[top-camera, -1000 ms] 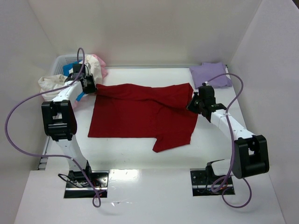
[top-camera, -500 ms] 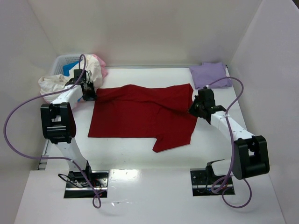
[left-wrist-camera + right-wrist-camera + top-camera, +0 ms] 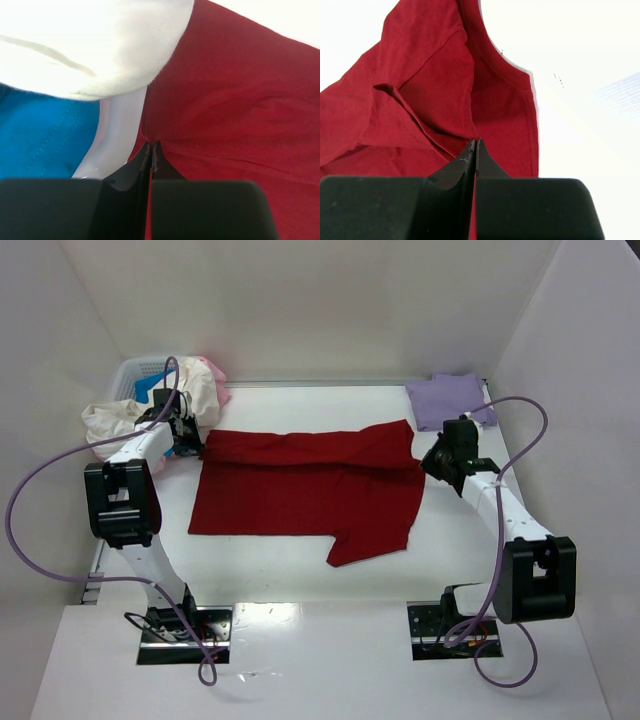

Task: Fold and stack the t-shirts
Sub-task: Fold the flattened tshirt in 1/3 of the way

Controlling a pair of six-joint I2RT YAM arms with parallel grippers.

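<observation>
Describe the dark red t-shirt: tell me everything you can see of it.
The dark red t-shirt is soft, plain cloth, spread mostly flat in the middle of the white table. Its far edge is doubled over in a wrinkled band, and one short sleeve juts toward the arms. The left gripper pinches its far left corner and the right gripper the folded band near its right end, both shut on the cloth.

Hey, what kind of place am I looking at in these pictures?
Probably a robotics lab test cell, not a laundry room: a left arm and right arm bolted to a white table, plain white panels boxing it in, and a dark red t-shirt spread out between them.
</observation>
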